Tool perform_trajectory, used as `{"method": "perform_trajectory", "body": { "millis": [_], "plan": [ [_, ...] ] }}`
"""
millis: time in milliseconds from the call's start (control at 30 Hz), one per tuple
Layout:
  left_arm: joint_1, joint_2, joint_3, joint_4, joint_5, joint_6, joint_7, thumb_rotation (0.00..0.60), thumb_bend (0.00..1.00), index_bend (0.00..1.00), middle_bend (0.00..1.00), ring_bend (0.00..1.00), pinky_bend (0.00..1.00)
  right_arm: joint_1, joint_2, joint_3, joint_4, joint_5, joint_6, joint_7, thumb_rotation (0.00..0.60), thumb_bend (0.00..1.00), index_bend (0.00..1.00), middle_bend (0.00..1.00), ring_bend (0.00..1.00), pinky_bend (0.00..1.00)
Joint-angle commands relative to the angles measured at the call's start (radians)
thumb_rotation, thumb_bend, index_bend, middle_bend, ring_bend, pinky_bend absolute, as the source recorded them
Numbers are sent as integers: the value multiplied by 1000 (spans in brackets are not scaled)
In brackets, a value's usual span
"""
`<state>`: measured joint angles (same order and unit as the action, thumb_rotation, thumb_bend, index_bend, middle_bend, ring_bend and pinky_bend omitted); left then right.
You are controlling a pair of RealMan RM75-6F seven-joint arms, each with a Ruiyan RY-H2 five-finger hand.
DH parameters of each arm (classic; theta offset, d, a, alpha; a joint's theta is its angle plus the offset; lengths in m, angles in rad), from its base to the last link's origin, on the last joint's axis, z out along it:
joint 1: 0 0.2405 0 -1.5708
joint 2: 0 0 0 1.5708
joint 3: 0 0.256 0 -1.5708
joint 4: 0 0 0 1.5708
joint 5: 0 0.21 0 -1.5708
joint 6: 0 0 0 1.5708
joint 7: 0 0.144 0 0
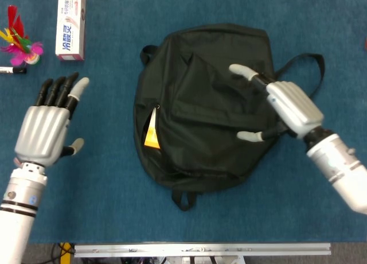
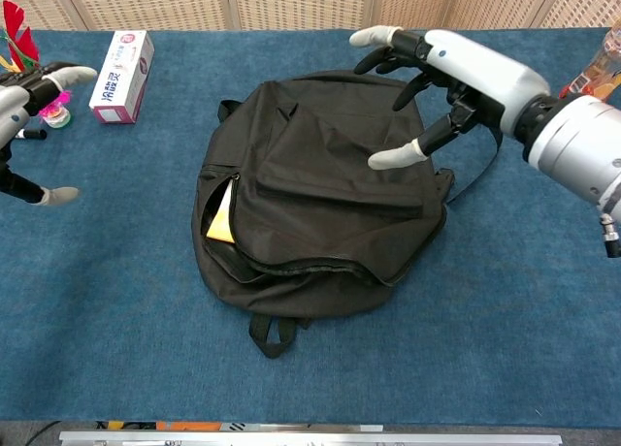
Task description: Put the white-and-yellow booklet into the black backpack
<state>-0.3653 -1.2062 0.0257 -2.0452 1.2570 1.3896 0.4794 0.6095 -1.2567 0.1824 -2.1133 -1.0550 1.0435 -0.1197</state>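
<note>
The booklet [image 1: 151,134] sits inside the black backpack [image 1: 206,103], only a yellow corner peeking out (job looks nearly done). Both the left hand [image 1: 45,123] and right hand [image 1: 284,106] are spread, holding nothing.

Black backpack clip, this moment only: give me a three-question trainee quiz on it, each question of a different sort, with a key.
1. True or false: the white-and-yellow booklet lies fully outside the black fabric backpack.
2. Multiple choice: what does the right hand hold? A) the booklet B) the backpack's strap C) nothing
3. Fill in: the white toothpaste box lies on the blue carpeted table on the robot's ____ side.

Key
1. False. Only a yellow sliver shows at the backpack's side opening; the flap covers the rest.
2. C. Its fingers are spread over the backpack. The left hand is open too, off to the side.
3. Left, near the feathered shuttlecock.
</note>
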Motion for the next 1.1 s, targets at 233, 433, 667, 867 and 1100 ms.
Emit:
{"method": "perform_trajectory", "body": {
  "millis": [233,433,667,867,1100],
  "plan": [
    [65,33,-15,113,22,21,-176,600,142,0,0,0,0,-138,197,-66,-3,-158,76,104,600,94,104,288,155,357],
    [104,31,-36,218,45,61,-270,600,143,0,0,0,0,-243,226,-147,116,-307,196,65,600,163,173,362,209,413],
    [151,9,-30,361,160,145,-332,600,143,16,0,0,11,-373,196,-198,274,-450,400,14,600,164,280,418,274,485],
    [183,20,-19,419,207,179,-320,600,143,80,0,0,11,-452,171,-210,392,-480,501,38,600,164,318,441,297,503],
    [230,60,-15,390,175,187,-311,600,143,121,9,0,11,-501,179,-207,453,-420,495,109,600,164,322,442,300,510]
  ]
}}
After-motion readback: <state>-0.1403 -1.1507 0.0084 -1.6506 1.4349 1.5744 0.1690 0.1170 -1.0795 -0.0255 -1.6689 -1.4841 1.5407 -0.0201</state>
